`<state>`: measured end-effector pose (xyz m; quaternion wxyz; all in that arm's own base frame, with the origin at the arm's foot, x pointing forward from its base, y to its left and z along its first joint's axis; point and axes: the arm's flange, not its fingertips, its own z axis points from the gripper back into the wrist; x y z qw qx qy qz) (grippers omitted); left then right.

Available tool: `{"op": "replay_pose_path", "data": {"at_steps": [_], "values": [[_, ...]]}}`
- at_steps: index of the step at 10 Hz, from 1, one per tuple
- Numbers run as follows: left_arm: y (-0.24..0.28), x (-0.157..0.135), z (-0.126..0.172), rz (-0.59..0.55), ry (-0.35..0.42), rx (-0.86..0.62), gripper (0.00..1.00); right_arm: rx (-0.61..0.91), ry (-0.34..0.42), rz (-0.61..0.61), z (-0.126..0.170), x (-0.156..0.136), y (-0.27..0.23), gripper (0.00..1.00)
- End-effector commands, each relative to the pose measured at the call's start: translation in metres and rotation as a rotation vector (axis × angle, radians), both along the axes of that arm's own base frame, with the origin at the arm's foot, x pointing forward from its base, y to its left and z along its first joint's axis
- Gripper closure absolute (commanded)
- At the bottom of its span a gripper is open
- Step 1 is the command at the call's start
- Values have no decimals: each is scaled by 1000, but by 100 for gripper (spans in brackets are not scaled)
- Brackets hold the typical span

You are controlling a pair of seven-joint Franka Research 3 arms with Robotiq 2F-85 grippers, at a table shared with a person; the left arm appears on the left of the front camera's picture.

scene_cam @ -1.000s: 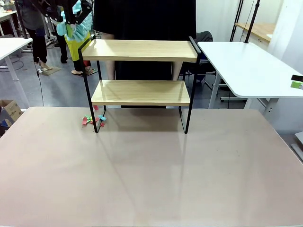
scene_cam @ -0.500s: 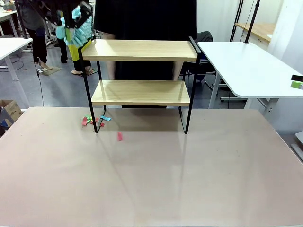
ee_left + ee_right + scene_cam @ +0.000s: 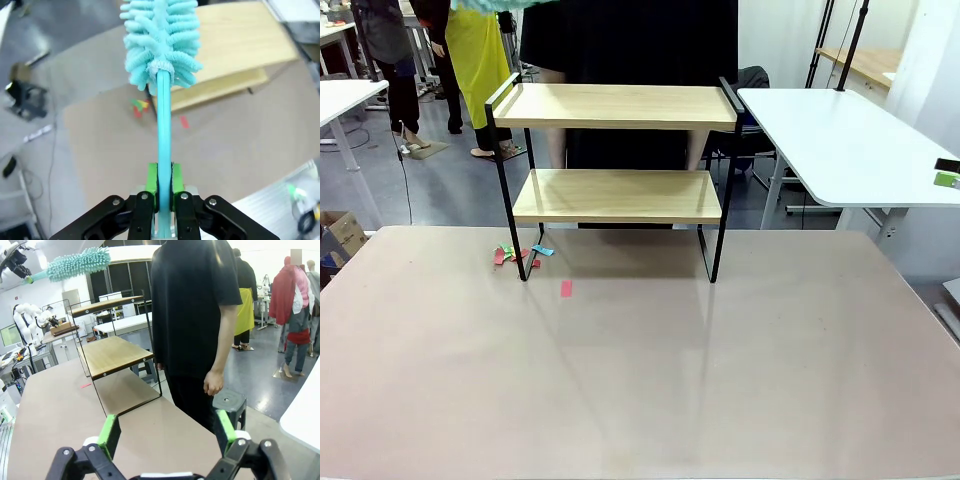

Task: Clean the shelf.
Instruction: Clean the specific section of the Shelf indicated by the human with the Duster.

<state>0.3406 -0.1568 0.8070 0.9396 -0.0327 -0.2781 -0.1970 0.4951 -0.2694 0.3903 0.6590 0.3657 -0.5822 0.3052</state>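
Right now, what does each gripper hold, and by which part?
The left gripper holds the teal duster by its handle's end; the right gripper holds nothing.

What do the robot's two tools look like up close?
Both the left tool and the right tool are black, jointed linkages with silver pivot screws. Each ends in two fingers faced with bright green pads.

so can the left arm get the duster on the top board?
Likely yes: left gripper is shut on the duster, high by the left end of the shelf; top board is bare, nothing between.
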Motion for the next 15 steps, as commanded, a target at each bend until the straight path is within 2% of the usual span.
{"op": "replay_pose_path", "data": {"at_steps": [1, 2, 3, 6, 7, 10, 11, 12, 13, 15], "values": [[18, -19, -11, -143, 119, 7, 87, -5, -4, 1, 3, 1, 1, 0], [21, -29, -8, -187, 163, 20, 87, -5, -4, 1, 3, 1, 1, 0], [20, -40, -6, -277, 175, 65, 87, -5, -4, 1, 3, 1, 1, 0], [43, -58, -24, -479, 189, 190, 87, -5, -4, 1, 3, 1, 1, 0], [39, -60, -28, -562, 192, 279, 87, -5, -4, 1, 3, 1, 1, 0], [31, -66, -45, -768, 332, 569, 87, -5, -4, 1, 3, 1, 1, 0], [27, -65, -56, -811, 389, 621, 87, -5, -4, 1, 3, 1, 1, 0], [22, -65, -69, -900, 427, 680, 87, -5, -4, 1, 3, 1, 1, 0], [21, -65, -83, -964, 518, 728, 87, -5, -4, 1, 3, 1, 1, 0], [16, -66, -102, -1041, 647, 829, 87, -5, -4, 1, 3, 1, 1, 0]]}}
